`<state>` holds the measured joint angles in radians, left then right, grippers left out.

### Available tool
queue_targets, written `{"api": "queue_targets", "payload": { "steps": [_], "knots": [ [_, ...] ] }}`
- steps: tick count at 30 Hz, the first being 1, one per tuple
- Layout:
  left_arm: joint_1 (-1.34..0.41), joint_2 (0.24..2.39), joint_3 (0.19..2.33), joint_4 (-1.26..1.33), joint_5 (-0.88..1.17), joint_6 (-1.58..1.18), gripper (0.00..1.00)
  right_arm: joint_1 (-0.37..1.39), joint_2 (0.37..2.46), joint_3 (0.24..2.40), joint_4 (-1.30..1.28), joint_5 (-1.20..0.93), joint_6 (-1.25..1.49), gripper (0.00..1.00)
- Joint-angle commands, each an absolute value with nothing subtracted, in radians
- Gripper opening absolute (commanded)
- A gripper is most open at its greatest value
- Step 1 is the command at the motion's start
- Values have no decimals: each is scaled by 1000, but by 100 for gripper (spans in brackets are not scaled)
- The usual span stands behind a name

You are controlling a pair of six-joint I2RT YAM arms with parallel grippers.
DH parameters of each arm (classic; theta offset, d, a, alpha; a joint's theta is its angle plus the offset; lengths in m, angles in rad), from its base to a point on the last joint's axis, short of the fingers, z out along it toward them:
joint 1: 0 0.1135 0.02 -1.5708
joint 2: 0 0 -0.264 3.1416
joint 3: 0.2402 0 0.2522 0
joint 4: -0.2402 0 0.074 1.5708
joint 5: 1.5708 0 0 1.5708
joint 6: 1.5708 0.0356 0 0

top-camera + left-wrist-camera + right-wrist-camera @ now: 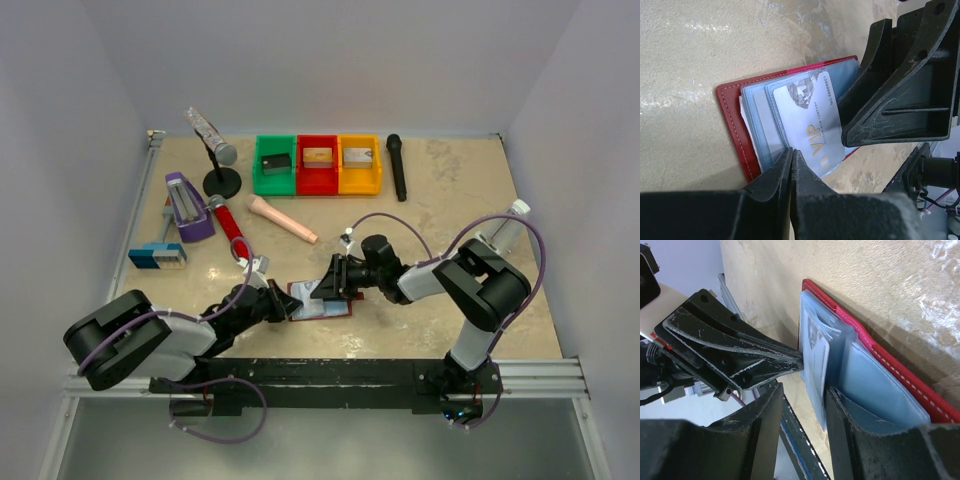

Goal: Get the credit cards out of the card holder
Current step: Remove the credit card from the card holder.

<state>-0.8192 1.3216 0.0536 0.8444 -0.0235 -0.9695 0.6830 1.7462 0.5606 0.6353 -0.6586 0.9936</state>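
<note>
At the near middle of the bench (470, 200) the card holder (322, 303) lies open. The left fingers (791, 162) are shut, tips on its pocket edge, seemingly pinning it. The right fingers (771, 402) stand half open astride a silver card (807, 117), gripping nothing. Extraction is starting; next they must pinch it and slide it out. It reads "VIP" and "NO" plus digits.

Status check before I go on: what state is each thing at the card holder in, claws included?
card holder: lying open, clear pockets facing up.
VIP card: inside a pocket, not pulled out yet.
left claw: shut, tips pressed on the pockets.
right claw: open, jaws either side of the card and pocket edge.
</note>
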Motion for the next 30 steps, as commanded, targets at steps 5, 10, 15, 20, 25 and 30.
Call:
{"api": "queue_targets", "payload": {
  "steps": [5,10,15,20,25,30],
  "knots": [
    [-830,1324,-46,862,-15,-971,8,693,1710,598,675,-749,983,45],
    [-828,1345,-44,893,-5,-971,9,693,1703,598,667,-744,983,43],
    [-828,1339,-54,885,-14,-980,11,693,1680,580,647,-732,973,41],
    [-828,1335,-64,871,-26,-986,12,684,1655,565,630,-726,963,39],
    [-828,1331,-67,871,-29,-988,11,680,1643,560,626,-724,960,38],
    [-828,1327,-72,868,-34,-991,12,676,1629,552,617,-721,956,37]
  ]
}}
